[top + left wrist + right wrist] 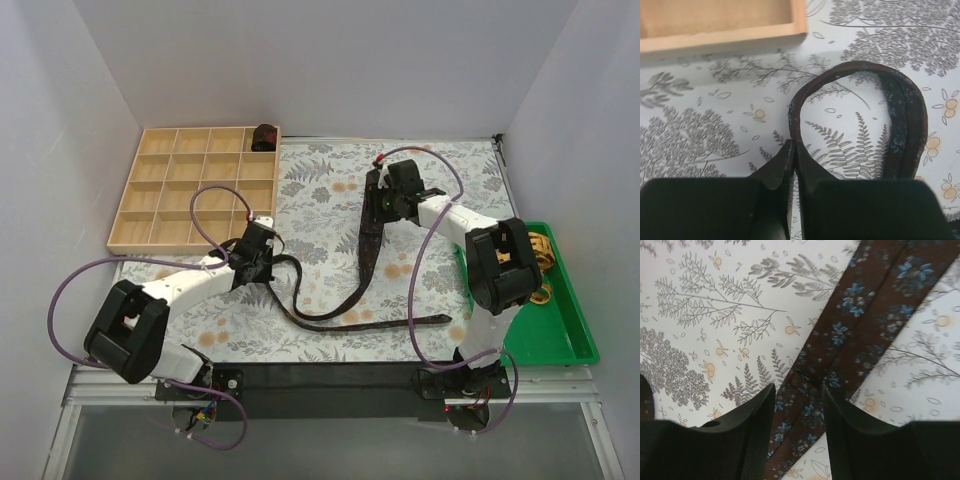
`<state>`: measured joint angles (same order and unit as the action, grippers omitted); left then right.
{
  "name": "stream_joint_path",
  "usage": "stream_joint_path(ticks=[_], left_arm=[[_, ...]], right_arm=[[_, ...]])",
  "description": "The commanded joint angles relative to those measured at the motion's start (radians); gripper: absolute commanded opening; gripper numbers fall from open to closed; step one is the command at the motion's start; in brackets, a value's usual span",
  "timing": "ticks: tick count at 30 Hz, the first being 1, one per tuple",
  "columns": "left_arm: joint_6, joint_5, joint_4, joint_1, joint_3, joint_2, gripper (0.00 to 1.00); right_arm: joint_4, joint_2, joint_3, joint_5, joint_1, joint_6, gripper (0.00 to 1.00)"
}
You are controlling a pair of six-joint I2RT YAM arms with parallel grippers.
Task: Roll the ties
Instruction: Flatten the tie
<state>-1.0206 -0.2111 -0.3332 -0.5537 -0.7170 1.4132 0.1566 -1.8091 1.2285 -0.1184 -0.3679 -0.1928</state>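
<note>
Maroon tie (910, 115) is pinched on edge in the left gripper (792, 151), jaws closed on it, just off the wooden tray's (180, 247) near-right corner. That's likely the roll's start. Right gripper (797, 412) is open astride the tie further right of the tray, probably to steady it. Rolled bundle (264, 136) sits in the tray's far-right cell. Tray wall is tight beside the left gripper; the floral mat (330, 200) right of the tray gives room.

Table (330, 377): I see it covered by a pale leaf-print cloth (330, 190).
Far left: a wooden divided box (175, 248), touching the cloth.
Right edge: a green tray (560, 345) just beside the cloth.
Middle: one long dark tie (368, 245) snaking across the cloth.
</note>
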Motion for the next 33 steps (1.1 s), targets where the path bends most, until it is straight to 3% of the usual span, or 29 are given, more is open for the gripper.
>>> stream_joint_path(ticks=[1, 6, 10, 15, 24, 29, 33], left_arm=[[-0.067, -0.131, -0.087, -0.003, 0.023, -0.094, 0.03], [-0.177, -0.201, -0.184, -0.002, 0.071, -0.169, 0.00], [-0.346, -0.283, -0.363, -0.002, 0.077, -0.213, 0.00], [-0.435, -0.362, -0.513, 0.008, 0.028, -0.240, 0.00], [-0.414, -0.398, -0.567, 0.061, 0.021, -0.247, 0.00], [-0.339, -0.392, -0.532, 0.116, 0.010, -0.260, 0.00], [-0.253, -0.393, -0.492, 0.136, -0.019, -0.209, 0.00]], right_arm=[[-0.032, -0.053, 0.011, -0.044, -0.012, 0.006, 0.42], [-0.025, -0.111, 0.016, 0.009, -0.011, -0.008, 0.40], [-0.011, -0.130, 0.003, 0.042, 0.006, -0.036, 0.38], [0.033, -0.140, 0.011, 0.183, 0.041, -0.062, 0.37], [0.147, -0.151, 0.069, 0.301, 0.139, -0.148, 0.38], [0.153, -0.052, 0.083, 0.275, 0.135, -0.085, 0.45], [0.147, 0.079, -0.025, 0.183, 0.052, 0.042, 0.49]])
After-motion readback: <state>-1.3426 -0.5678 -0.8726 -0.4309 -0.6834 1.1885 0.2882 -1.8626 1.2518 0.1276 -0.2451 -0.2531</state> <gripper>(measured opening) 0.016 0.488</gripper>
